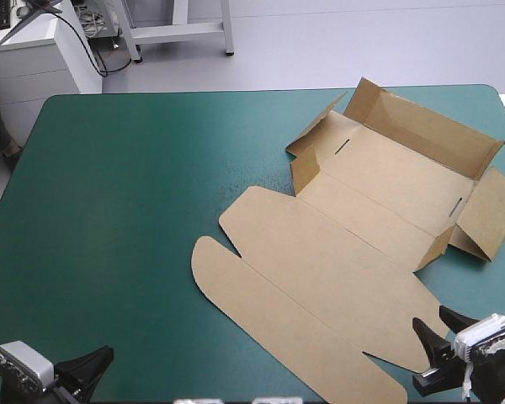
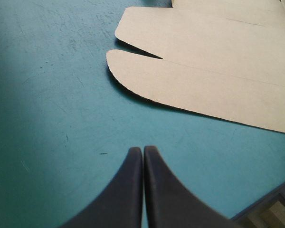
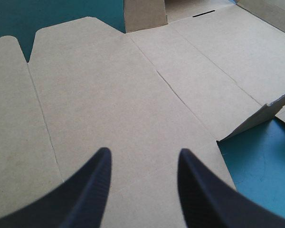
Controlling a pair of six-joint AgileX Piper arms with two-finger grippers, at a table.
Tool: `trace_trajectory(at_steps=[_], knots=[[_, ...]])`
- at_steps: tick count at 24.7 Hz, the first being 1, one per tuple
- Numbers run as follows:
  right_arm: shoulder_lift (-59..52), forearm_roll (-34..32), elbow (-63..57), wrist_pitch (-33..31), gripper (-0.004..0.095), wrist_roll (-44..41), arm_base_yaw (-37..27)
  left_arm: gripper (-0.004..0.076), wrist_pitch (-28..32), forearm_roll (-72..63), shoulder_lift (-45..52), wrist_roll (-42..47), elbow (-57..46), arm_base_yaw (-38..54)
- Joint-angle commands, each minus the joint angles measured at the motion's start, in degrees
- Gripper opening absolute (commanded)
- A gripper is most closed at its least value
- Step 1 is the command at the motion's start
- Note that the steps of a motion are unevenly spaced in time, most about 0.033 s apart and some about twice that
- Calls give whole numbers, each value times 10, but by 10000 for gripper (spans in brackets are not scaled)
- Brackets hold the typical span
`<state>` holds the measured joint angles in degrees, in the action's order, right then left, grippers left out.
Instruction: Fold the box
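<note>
The brown box (image 1: 345,252) lies mostly flat on the right half of the table, its lid panels spread toward the front. Its far walls (image 1: 421,126) are partly raised. My left gripper (image 1: 88,366) is shut at the front left corner, well clear of the board; ahead of its fingertips (image 2: 142,151) the rounded lid flap (image 2: 180,80) lies on the cover. My right gripper (image 1: 442,345) is open at the front right, over the lid's near corner. Between its fingers (image 3: 142,156) I see flat board (image 3: 109,95), and a raised side flap (image 3: 256,116) stands beyond.
The teal-green cover (image 1: 109,210) lies bare across the left half. The table's front edge (image 2: 270,199) runs close beside my left gripper. The far right corner of the table (image 1: 488,88) lies just behind the box's raised walls.
</note>
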<state>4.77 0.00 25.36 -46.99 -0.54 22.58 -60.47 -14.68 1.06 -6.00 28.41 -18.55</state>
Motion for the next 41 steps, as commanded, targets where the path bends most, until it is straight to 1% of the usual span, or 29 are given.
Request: trace_trajectory(at_steps=[1,4,5,6,7,9,12,14,16,17,19,21,25,28,30,33,38,39,41], knots=[[7,-4,14,41,661,5,0,-8,44,-10,1,0,14,-3],[7,-4,14,50,671,-10,0,-8,44,-10,1,0,14,-3],[7,-13,14,54,671,-46,0,-8,44,-10,1,0,14,-3],[8,-22,14,53,668,-62,0,-8,44,-10,1,0,14,-3],[12,-50,16,44,657,-104,0,-8,44,-10,1,0,14,-3],[39,-85,38,23,656,-151,0,-8,44,-10,1,0,14,-3],[82,-105,73,6,656,-175,0,-8,44,-10,1,0,14,-3],[142,-121,119,-2,656,-191,0,-8,44,-10,1,0,14,-3],[202,-148,160,-5,654,-246,0,-8,44,-10,1,0,14,-3],[234,-170,181,-18,647,-282,0,-8,43,-10,1,0,14,-3],[299,-219,223,-63,627,-343,0,-8,43,-10,1,-1,14,-3],[366,-251,260,-102,625,-368,0,-8,43,-12,1,-4,14,-3],[435,-277,295,-122,602,-410,-1,-8,43,-12,1,-4,14,-3],[490,-271,321,-133,538,-419,-18,-8,43,-12,1,-4,14,-3],[512,-260,330,-134,521,-417,-37,-8,43,-12,1,-4,14,-3],[543,-219,341,-134,506,-384,-85,-8,43,-12,1,-4,14,-3],[586,-104,343,-133,507,-260,-186,-8,43,-12,1,-4,14,-3],[598,-74,343,-129,507,-235,-215,-8,43,-12,1,-4,14,-3],[615,-35,343,-116,507,-191,-255,-8,43,-12,1,-4,14,-3]])
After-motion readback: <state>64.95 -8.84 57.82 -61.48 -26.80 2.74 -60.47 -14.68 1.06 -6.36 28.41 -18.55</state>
